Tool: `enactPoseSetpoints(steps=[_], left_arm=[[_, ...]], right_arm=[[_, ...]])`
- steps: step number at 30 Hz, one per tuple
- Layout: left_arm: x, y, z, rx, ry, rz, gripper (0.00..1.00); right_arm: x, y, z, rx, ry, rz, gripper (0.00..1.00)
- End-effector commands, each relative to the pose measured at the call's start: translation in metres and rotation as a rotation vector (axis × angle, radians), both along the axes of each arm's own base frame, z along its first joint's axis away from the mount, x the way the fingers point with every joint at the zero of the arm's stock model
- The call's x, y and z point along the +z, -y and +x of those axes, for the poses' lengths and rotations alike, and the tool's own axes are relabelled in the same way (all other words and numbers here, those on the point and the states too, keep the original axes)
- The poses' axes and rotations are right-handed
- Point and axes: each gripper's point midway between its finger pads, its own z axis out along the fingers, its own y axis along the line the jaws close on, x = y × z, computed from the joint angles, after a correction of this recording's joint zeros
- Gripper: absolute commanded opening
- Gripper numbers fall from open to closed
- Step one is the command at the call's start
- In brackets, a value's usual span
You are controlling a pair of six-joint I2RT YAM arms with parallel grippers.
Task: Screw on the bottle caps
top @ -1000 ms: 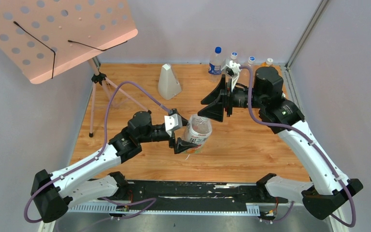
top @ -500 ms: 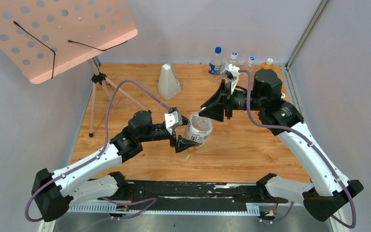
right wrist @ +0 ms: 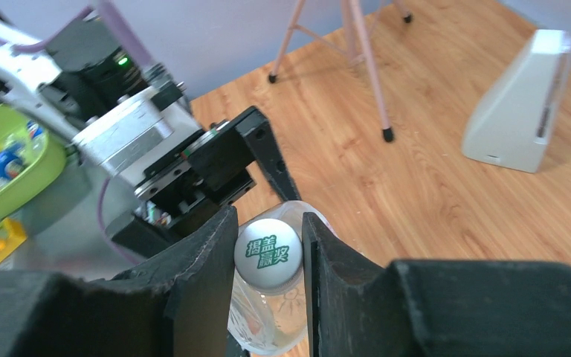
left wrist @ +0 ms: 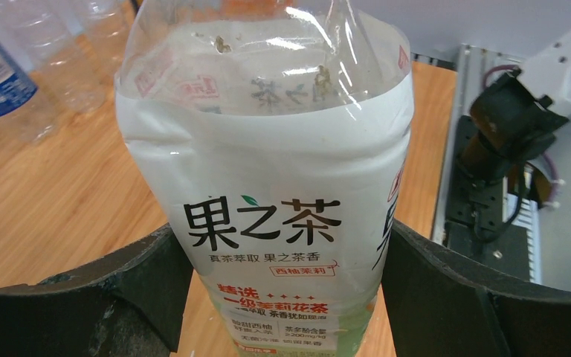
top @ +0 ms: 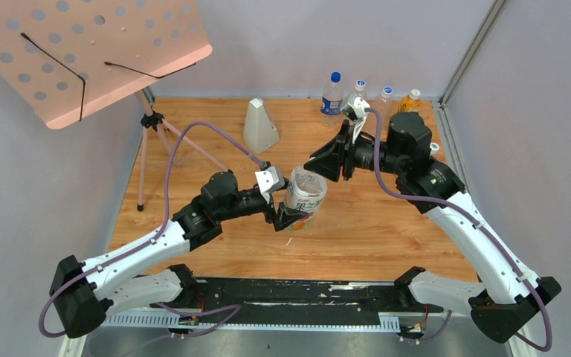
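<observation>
The larger clear bottle [top: 305, 199] [left wrist: 282, 186], with its white, green and orange label, stands tilted over the middle of the table. My left gripper [top: 291, 216] [left wrist: 282, 297] is shut on its lower body, one black finger on each side of the label. A white bottle cap [right wrist: 268, 251] with green print sits on the bottle's neck. My right gripper [top: 314, 165] [right wrist: 269, 260] is shut on that cap from the side, with both fingers pressed against its rim. The bottle's mouth is hidden under the cap.
At the back edge stand a blue-labelled bottle [top: 332, 93], two small clear bottles [top: 359, 89] [top: 386, 94] and an orange juice bottle [top: 413, 97]. A white wedge-shaped object [top: 259, 125] sits at the back centre. A pink music stand [top: 89, 52] with tripod legs stands at the left.
The right gripper's fingers have closed onto the cap as it came down on the bottle's top. The left arm shifted the bottle slightly towards the back.
</observation>
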Motion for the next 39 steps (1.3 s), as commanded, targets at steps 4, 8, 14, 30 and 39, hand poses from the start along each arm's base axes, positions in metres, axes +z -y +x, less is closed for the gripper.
enactPoseSetpoints(steps=[4, 8, 14, 30, 39], left_arm=[[0.077, -0.017, 0.06, 0.446, 0.229, -0.175, 0.0], [0.07, -0.022, 0.084, 0.674, 0.358, -0.037, 0.0], [0.044, -0.021, 0.098, 0.786, 0.344, 0.02, 0.0], [-0.04, -0.047, 0.062, 0.247, 0.134, 0.295, 0.0], [-0.036, -0.048, -0.013, -0.234, 0.169, 0.405, 0.0]], right_arm=[[-0.052, 0.011, 0.042, -0.479, -0.213, -0.048, 0.17], [-0.074, 0.024, 0.059, -0.728, -0.327, -0.021, 0.2], [-0.056, 0.031, 0.066, -0.808, -0.348, 0.074, 0.21], [0.005, 0.047, 0.005, -0.383, 0.171, -0.073, 0.82], [-0.03, 0.051, -0.075, 0.114, 0.448, -0.254, 0.74]])
